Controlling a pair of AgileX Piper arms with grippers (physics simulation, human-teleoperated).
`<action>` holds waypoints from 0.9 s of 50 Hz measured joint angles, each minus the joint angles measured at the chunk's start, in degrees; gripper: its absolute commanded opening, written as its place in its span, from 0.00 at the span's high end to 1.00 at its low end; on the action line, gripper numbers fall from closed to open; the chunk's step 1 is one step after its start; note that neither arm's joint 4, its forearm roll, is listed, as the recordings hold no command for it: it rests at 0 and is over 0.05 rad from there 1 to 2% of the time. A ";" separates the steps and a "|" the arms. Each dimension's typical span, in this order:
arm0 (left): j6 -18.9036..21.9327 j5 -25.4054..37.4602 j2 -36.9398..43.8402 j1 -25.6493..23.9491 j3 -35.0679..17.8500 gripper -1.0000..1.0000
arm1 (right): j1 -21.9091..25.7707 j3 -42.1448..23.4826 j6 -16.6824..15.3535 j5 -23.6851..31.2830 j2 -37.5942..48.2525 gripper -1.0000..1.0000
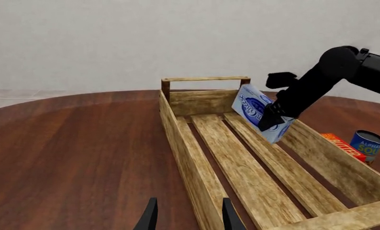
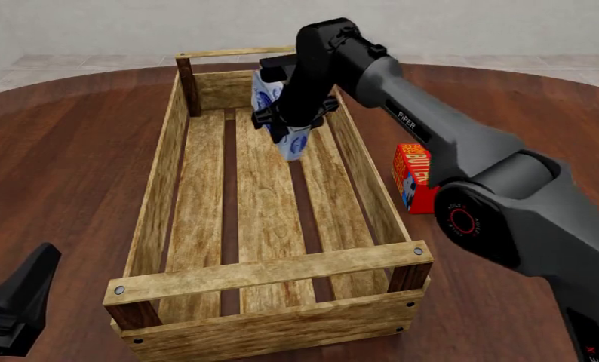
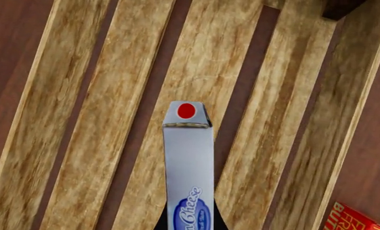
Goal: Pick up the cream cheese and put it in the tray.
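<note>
The cream cheese (image 2: 297,142), a slim white carton with blue logos, hangs tilted above the slats at the far end of the tray (image 2: 269,271). My right gripper (image 2: 293,119) is shut on it, with the arm reaching in over the tray's right wall. In the right wrist view the cream cheese (image 3: 188,167) runs along the fingers above the tray slats (image 3: 132,96). The left wrist view shows the cream cheese (image 1: 257,109) held over the tray (image 1: 196,172). My left gripper (image 1: 186,220) stays open and empty near the tray's near left corner, low at the table's front left (image 2: 18,298).
A red-orange butter box (image 2: 413,177) lies on the table just outside the tray's right wall, and its corner shows in the right wrist view (image 3: 359,220). A blue soup can (image 1: 367,145) stands beside the butter box (image 1: 343,143). Dark wood table surrounds the tray.
</note>
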 measured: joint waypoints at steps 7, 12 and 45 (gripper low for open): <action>-0.17 -0.01 0.00 0.05 0.00 0.00 | 1.49 -2.09 0.51 -0.24 3.45 1.00; -0.27 0.06 0.00 0.08 -0.10 0.00 | 1.98 -1.28 0.92 -1.74 5.44 1.00; -0.93 0.21 0.00 1.10 -0.06 0.00 | 3.08 8.29 4.21 -13.16 7.03 1.00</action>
